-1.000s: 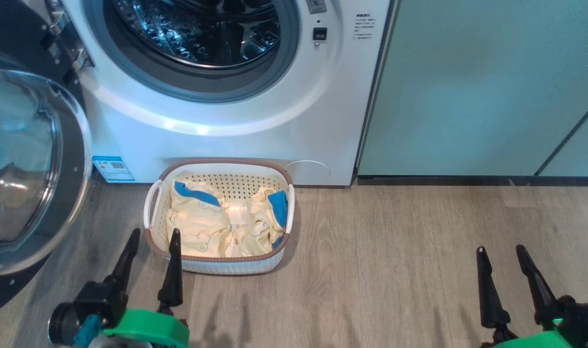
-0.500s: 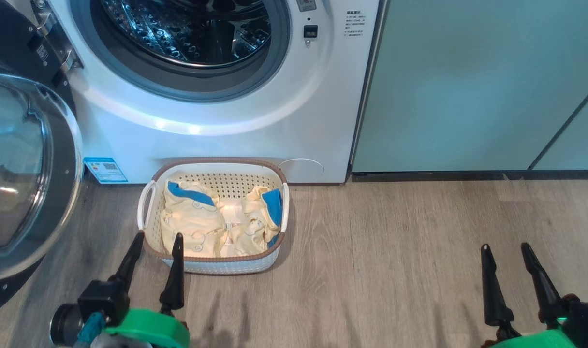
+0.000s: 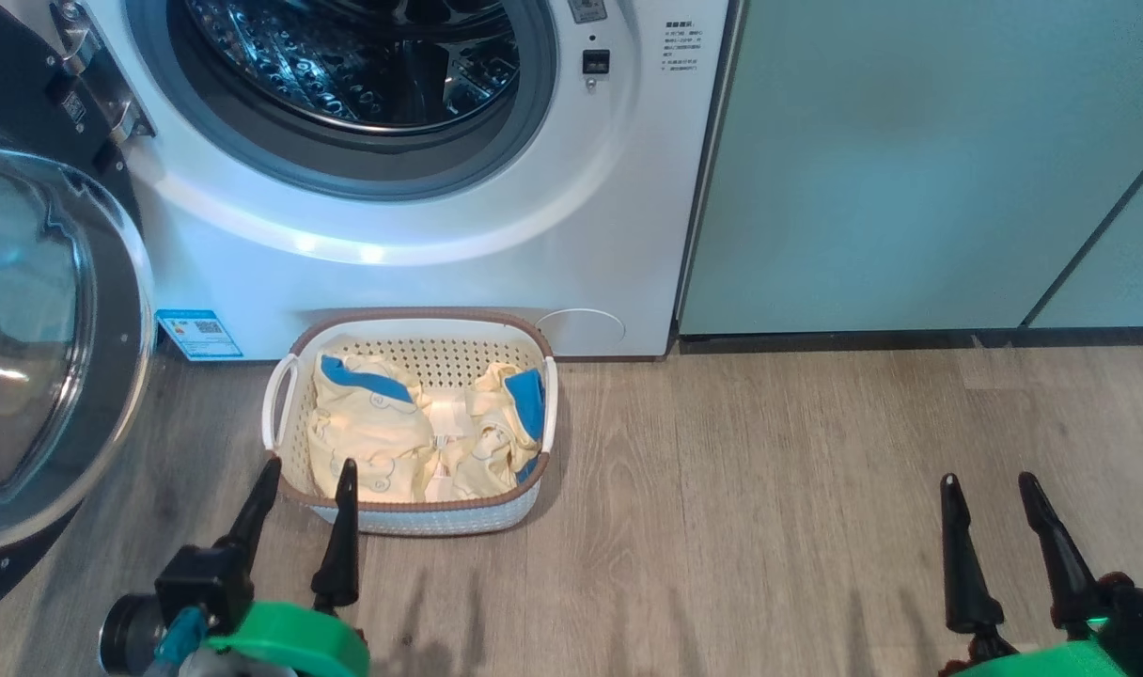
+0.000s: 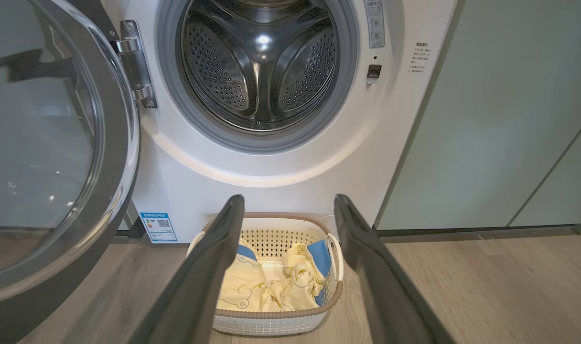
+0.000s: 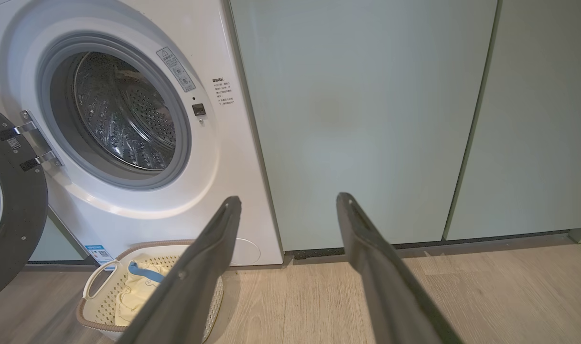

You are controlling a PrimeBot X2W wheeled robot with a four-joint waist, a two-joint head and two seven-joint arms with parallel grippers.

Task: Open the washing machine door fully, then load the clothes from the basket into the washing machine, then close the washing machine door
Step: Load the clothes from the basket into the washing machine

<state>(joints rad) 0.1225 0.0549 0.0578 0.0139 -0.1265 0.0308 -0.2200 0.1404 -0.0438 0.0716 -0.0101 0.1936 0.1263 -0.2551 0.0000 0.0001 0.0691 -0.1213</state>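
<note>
Stage one, by our reading, done: washing machine door (image 3: 50, 338) swung wide at left of washing machine (image 3: 496, 263), drum mouth (image 3: 346, 66) bare. Loading not begun, closing left. Clothes (image 3: 374, 442) lie in basket (image 3: 412, 316), on floor (image 3: 769, 489) just before machine front, below drum mouth. Basket opening faces up; we take long axis along machine front. Left pincer (image 3: 310, 463) apart, empty, at basket's near-left corner; right pincer (image 3: 988, 480) apart, empty, well aside.

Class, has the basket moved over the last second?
No. The basket keeps its place between the blue label and round panel on the washing machine; the whole view shifted.
</note>
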